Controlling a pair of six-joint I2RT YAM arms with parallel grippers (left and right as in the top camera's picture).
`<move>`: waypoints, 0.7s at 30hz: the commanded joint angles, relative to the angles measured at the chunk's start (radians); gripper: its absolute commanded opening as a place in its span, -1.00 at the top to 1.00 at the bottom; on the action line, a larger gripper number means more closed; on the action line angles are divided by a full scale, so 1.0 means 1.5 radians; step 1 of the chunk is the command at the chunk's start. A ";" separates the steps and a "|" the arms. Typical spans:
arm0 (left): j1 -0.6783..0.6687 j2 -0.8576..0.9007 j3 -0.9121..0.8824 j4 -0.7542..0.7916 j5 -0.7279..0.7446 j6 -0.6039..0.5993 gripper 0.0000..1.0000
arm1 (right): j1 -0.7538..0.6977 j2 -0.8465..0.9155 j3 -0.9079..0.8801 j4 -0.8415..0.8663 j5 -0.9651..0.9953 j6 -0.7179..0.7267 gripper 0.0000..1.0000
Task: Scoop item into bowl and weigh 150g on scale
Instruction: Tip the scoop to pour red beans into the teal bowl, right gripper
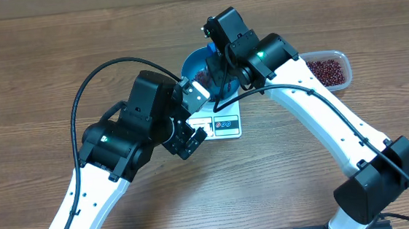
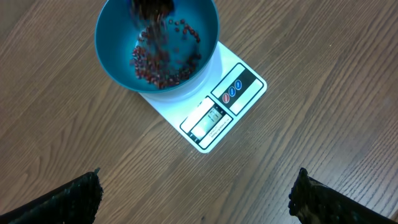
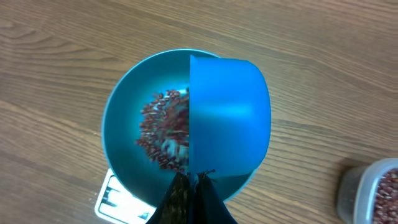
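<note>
- right fingers (image 3: 193, 205) clenched on the scoop (image 3: 230, 112) at its handle end. scoop is tipped mouth-down over the bowl (image 3: 118, 112), so the load drops inside and not on the worktop (image 3: 62, 50).
- beans (image 3: 163, 127): thin layer in the bowl btm, more blurred mid-fall in the left wrist view. the rest sit in the tub (image 3: 348, 190), well apart on the right arm's side.
- bowl sits on the scale (image 2: 217, 115), toward the back of the platform, so display + buttons are uncovered for reading.
- left fingers (image 2: 68, 202) released wide, grasping nothing. they hover near the scale w/ the wrist cam looking down at bowl & display, prob. parked clear of the pour.
- judgement: mid-pour, likely early on. bowl is far from full, and the digits are too small to read, so can't tell wt vs target.
- risk: beans bouncing over the rim, or overshoot w/ full scoops near the end.
</note>
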 commanded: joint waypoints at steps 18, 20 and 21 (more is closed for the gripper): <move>0.005 -0.002 0.015 0.003 -0.004 0.012 -0.99 | 0.019 0.003 0.020 -0.013 0.053 -0.003 0.92; 0.005 -0.002 0.015 0.003 -0.004 0.012 -0.99 | 0.024 0.003 0.020 -0.014 0.064 -0.008 0.92; 0.005 -0.002 0.015 0.003 -0.004 0.012 -0.99 | 0.025 0.003 0.020 -0.015 0.073 -0.013 0.92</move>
